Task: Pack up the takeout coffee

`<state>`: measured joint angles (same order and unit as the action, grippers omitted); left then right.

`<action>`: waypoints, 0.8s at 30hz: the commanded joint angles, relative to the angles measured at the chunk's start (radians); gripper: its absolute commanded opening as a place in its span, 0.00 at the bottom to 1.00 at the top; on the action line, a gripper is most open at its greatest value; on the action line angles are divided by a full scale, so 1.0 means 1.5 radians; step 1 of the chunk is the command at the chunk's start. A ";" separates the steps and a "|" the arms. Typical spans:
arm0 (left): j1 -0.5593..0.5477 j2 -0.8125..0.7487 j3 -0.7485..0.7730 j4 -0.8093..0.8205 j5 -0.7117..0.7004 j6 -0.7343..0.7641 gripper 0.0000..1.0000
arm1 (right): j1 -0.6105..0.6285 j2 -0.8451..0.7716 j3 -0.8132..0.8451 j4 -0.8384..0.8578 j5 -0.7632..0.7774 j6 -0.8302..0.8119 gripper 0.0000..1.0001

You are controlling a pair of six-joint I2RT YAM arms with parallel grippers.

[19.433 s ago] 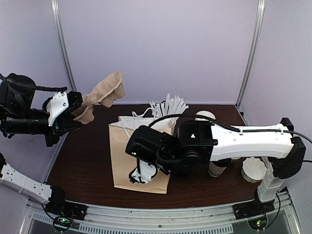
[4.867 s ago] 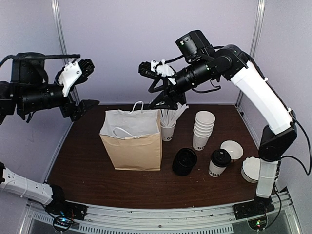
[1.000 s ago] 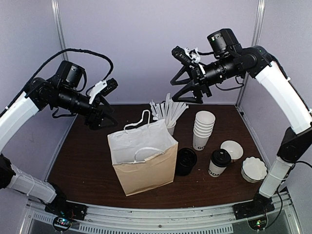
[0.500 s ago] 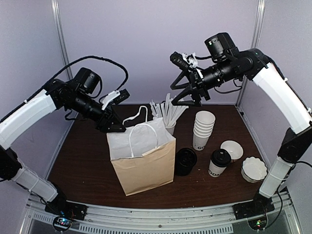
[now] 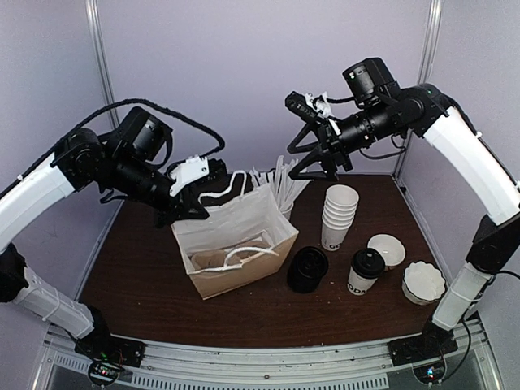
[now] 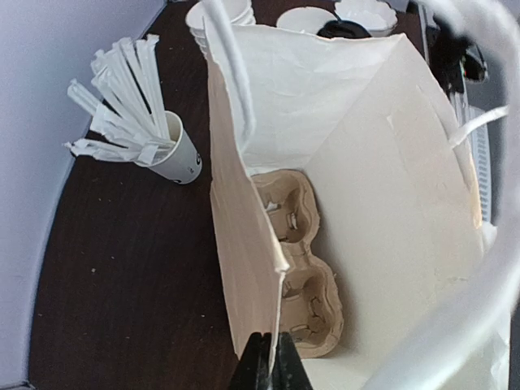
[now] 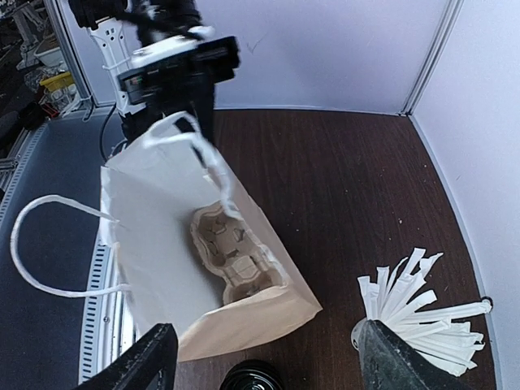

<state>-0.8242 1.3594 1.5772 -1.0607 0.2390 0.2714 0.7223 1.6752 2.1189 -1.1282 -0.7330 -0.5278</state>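
Found coffee (image 5: 364,272) upright, near-right and well below spread right end effector (image 5: 294,134), the closer one, with left end effector (image 6: 268,361) clamped on bag (image 5: 244,236) rim.

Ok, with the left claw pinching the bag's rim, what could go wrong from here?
1. The left claw holds the paper bag by one thin rim edge while it leans; the paper might tear or slip free.
2. A white handle lies across the open mouth and could snag the takeout coffee going in.
3. The bag's corner sits close to the black lids; more tilt may knock them.
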 commanded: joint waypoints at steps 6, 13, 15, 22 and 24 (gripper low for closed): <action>-0.220 -0.036 -0.101 -0.017 -0.405 0.079 0.00 | -0.008 -0.023 -0.034 0.012 0.033 -0.014 0.80; -0.366 -0.036 -0.114 -0.027 -0.528 -0.007 0.00 | -0.015 -0.055 -0.106 -0.011 0.073 -0.048 0.80; -0.435 -0.027 -0.115 -0.028 -0.587 -0.035 0.00 | -0.017 -0.067 -0.135 -0.022 0.089 -0.062 0.80; -0.563 0.037 -0.089 -0.098 -0.715 -0.142 0.00 | -0.019 -0.103 -0.220 -0.025 0.135 -0.079 0.80; -0.583 0.048 -0.079 -0.110 -0.704 -0.164 0.00 | -0.019 -0.109 -0.233 -0.026 0.131 -0.081 0.80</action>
<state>-1.6550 1.3945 1.4204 -1.1458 -0.7208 0.1421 0.7010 1.5421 1.8042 -1.1568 -0.5686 -0.6289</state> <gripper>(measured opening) 0.014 0.799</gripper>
